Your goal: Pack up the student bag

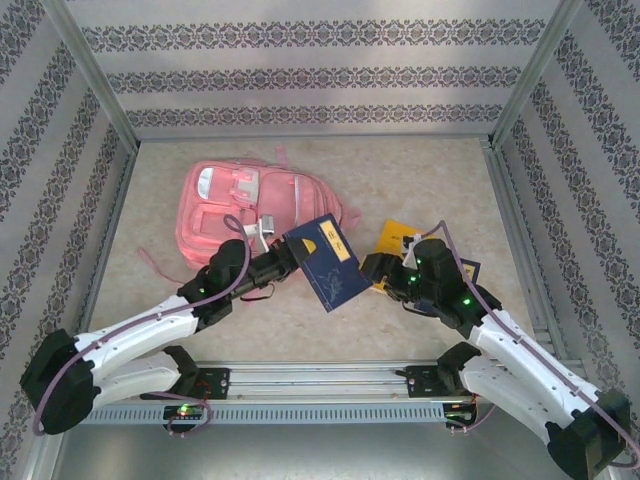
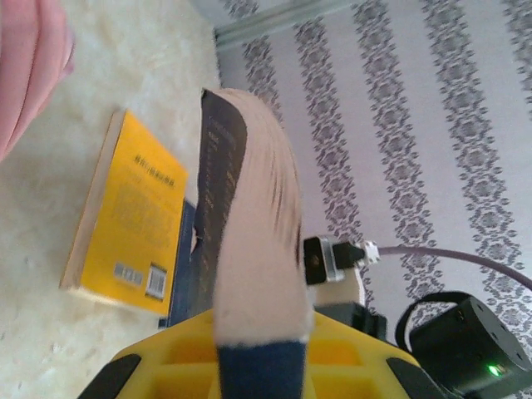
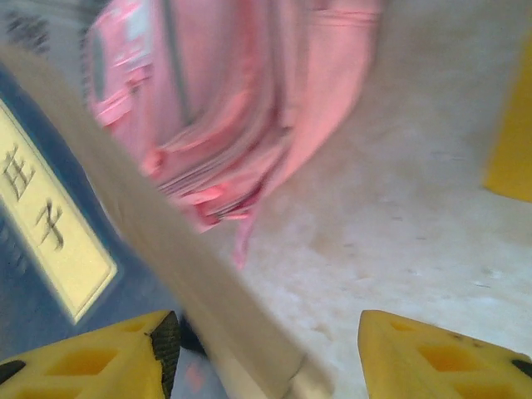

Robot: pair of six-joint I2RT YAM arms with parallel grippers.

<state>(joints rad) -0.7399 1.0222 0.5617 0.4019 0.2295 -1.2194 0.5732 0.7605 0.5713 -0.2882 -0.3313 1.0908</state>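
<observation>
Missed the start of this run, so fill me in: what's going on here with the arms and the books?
The left fingers are shut on a dark blue book, holding it raised off the table between the two arms. The right fingers stand open beside the book's edge, gripping nothing. The pink student bag lies behind, the blue book not yet in it. A yellow book lies by the right arm.

The student bag is pink with pale panels. The navy book bears a cream label (black characters on it). The yellow book is bright. The walls show grey floral stripes.
</observation>
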